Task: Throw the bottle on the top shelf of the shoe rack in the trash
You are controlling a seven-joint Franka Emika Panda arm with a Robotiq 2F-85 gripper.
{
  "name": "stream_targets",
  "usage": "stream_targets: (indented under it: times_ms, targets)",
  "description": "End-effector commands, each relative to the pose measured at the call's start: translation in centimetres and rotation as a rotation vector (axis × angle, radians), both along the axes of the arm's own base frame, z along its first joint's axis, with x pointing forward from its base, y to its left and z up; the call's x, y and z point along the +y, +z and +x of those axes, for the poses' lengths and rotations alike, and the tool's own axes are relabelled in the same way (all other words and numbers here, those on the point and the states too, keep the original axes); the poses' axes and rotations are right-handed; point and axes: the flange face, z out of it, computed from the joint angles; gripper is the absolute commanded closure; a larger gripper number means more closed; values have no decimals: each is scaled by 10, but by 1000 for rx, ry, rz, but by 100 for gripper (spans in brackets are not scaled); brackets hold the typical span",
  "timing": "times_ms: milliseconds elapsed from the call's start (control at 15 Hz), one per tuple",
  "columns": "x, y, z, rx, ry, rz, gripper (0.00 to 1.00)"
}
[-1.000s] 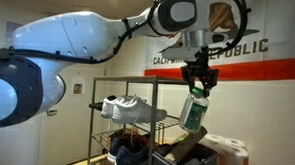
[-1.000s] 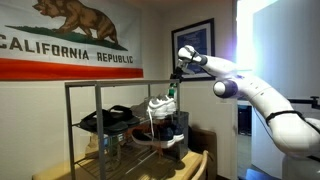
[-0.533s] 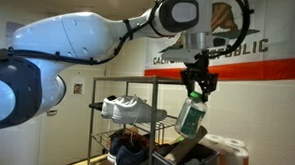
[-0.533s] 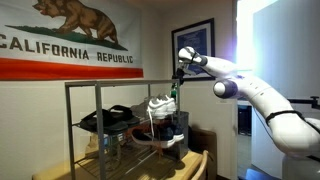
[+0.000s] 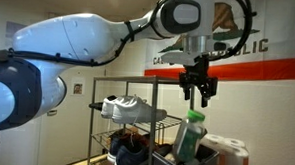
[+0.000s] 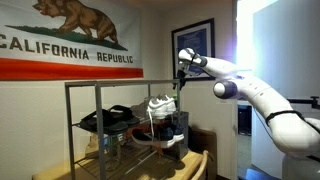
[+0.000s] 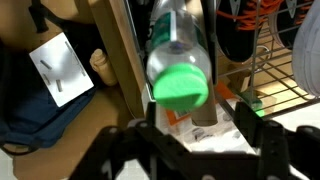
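The green translucent bottle [image 5: 188, 137] is in the air, upright and free, just below my gripper [image 5: 198, 95] and above the dark grey trash bin [image 5: 174, 162]. In the wrist view the bottle [image 7: 178, 45] shows cap-first, its green cap toward the camera, below my open gripper [image 7: 200, 135]; the fingers [image 7: 251, 122] stand apart and touch nothing. In an exterior view my gripper [image 6: 181, 82] hangs beside the shoe rack [image 6: 100, 86] and the bottle is hidden there. The rack [image 5: 136, 118] stands left of the bin.
A white shoe [image 5: 126, 108] lies on the rack's upper shelf, dark shoes below it [image 6: 112, 120]. White rolls [image 5: 230, 150] stand right of the bin. A cardboard tube [image 7: 205, 112] and papers lie in the bin. A dark blue bag [image 7: 30, 100] lies left.
My gripper has opened and let go of the bottle. The bottle has dropped from between the fingers down toward the bin. The arm has stayed in place.
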Motion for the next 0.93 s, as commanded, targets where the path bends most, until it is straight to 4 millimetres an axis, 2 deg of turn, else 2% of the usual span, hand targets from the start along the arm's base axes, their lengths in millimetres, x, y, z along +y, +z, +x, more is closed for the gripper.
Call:
stream_targets:
  times_ms: [0, 333, 467, 733, 867]
  targets:
    - [1, 1, -4, 32, -7, -17, 0]
    - [4, 2, -4, 36, -1, -25, 0]
    - [8, 8, -5, 29, 11, -36, 0]
    - [31, 39, -14, 19, 50, -78, 0]
    - [47, 62, -28, 49, 31, -126, 0]
